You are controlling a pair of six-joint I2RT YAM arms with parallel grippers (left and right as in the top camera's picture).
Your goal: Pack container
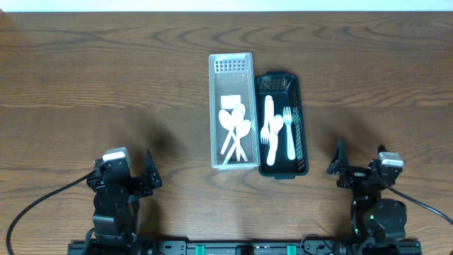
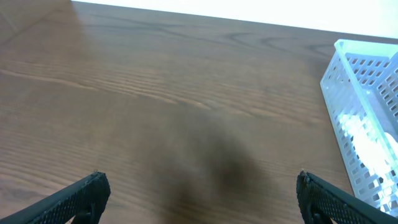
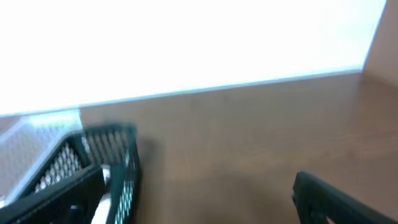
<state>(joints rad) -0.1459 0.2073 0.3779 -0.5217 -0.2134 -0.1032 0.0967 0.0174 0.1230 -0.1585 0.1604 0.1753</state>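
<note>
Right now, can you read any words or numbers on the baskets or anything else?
None: no words, labels or numbers show on the white basket, the black basket, the cutlery or the table.
The right wrist view is too blurred to read anything.

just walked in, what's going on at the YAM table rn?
Nothing is being handled at this moment. Both arms sit at the near edge of the wooden table, with the left gripper and right gripper open and empty. Mid-table, a white basket holds white plastic spoons. Right beside it, a black basket holds white plastic forks. No loose cutlery shows on the table.
</note>
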